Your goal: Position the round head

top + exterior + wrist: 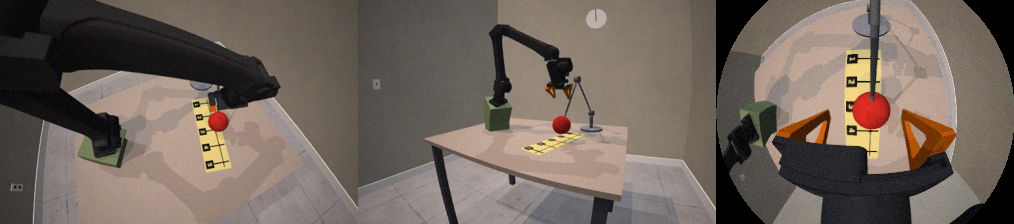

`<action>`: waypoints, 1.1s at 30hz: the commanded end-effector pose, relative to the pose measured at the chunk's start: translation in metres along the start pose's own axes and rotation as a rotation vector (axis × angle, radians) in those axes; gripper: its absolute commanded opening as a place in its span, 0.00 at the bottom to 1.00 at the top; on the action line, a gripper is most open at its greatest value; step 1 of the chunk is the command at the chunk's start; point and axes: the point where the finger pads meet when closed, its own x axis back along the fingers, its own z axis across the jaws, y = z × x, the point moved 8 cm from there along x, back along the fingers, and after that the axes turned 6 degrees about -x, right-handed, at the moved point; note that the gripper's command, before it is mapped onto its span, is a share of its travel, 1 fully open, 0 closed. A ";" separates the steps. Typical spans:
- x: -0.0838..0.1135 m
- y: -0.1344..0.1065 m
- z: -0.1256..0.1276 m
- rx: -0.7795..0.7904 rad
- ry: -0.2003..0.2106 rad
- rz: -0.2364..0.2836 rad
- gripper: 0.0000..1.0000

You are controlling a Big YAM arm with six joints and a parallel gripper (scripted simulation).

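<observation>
The lamp's round red head (218,121) (561,125) (871,110) hangs above the yellow strip (215,155) (548,149) (861,92), clear of the bench. It covers part of the long line near mark 3; the exact mark beneath its centre cannot be told. The grey foot (201,85) (591,129) (866,26) stands beyond mark 1. The lamp's elbow (577,79) is high, with the upper rod sloping down to the head. My gripper (561,98) (865,113) is open and empty, above the head, fingers pointing down. In the top view the arm hides most of the lamp's rods.
The green block (111,146) (498,117) (765,117) bears the robot's base at the side of the bench (174,193) (464,145). The lamp's elbow and upper rod stand close beside the gripper in the exterior view. Arm shadows cross the bench.
</observation>
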 end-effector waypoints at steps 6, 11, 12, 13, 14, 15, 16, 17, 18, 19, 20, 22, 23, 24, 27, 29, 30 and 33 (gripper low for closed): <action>-0.014 0.008 -0.004 0.005 -0.021 -0.008 1.00; -0.026 0.006 -0.004 -0.002 -0.023 -0.005 1.00; -0.028 0.006 -0.004 -0.003 -0.023 -0.004 1.00; -0.031 0.005 -0.004 -0.004 -0.024 -0.003 1.00; -0.031 0.005 -0.004 -0.004 -0.024 -0.003 1.00; -0.031 0.005 -0.004 -0.004 -0.024 -0.003 1.00; -0.033 0.005 -0.004 -0.005 -0.024 -0.002 1.00; -0.035 0.005 -0.004 -0.006 -0.024 -0.002 1.00; -0.038 0.004 -0.004 -0.007 -0.025 -0.001 1.00; -0.040 0.004 -0.004 -0.008 -0.025 0.000 1.00; -0.042 0.004 -0.004 -0.009 -0.026 0.000 1.00; -0.047 0.003 -0.004 -0.010 -0.026 0.002 1.00; -0.049 0.003 -0.004 -0.011 -0.027 0.002 1.00; -0.051 0.002 -0.004 -0.012 -0.027 0.003 1.00; -0.058 0.001 -0.004 -0.015 -0.028 0.005 1.00; -0.063 0.000 -0.004 -0.016 -0.029 0.006 1.00; -0.065 0.000 -0.004 -0.017 -0.030 0.007 1.00; -0.066 0.001 -0.004 -0.016 -0.030 0.006 1.00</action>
